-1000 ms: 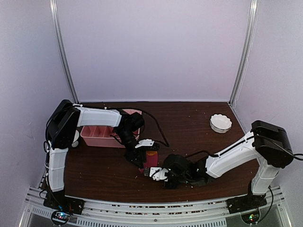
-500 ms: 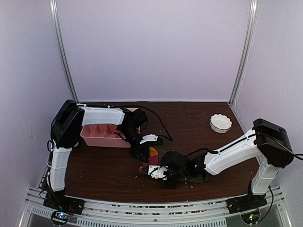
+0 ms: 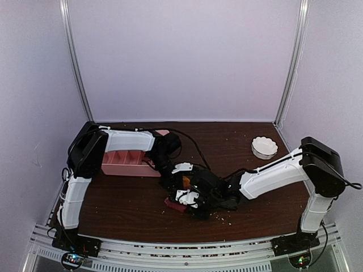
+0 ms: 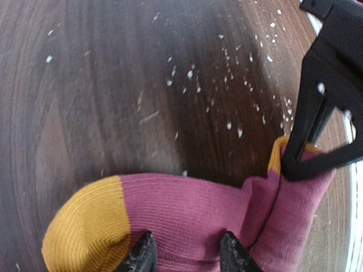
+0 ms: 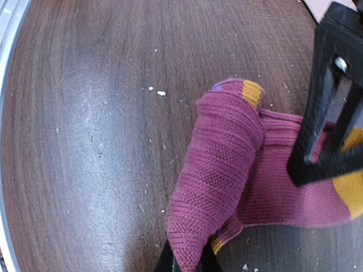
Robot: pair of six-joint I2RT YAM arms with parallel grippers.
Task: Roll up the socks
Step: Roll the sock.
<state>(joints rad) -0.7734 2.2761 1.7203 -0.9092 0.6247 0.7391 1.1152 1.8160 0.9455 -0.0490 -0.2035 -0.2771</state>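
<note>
1. Top external view. The left pincer has shifted only slightly since a second ago, the right has stayed almost in place, and the socks (image 3: pixel 174 204) still lie low on the worktop. The left pincer (image 3: pixel 180 173) and right pincer (image 3: pixel 190 199) meet over them mid-worktop (image 3: pixel 125 209), well apart from the pink tray (image 3: pixel 127 164) and the white bowl (image 3: pixel 264 147). My concern here is how crowded it is: the two pincers stand almost touching and could knock each other on the next move.

2. Left wrist view. The socks (image 4: pixel 187 209) lie flat on the worktop, with the orange toe to the left. My left fingertips (image 4: pixel 140 256) stand apart on the magenta fabric, and I cannot tell whether they pinch it or only press on it. The right pincer (image 4: pixel 295 164) is clamped on the folded far end. If the left tips only rest there, I judge the flat length may slide, and the roll would drag instead of turning.

3. Right wrist view. My right pincer (image 5: pixel 188 262) is closed together on the thick fold of the socks (image 5: pixel 218 170). The left pincer (image 5: pixel 317 164) stands just beside that fold. The fold looks loose and only partly turned. Letting go, or pulling against the left pincer, would probably let it spring open or stretch the fabric.
</note>
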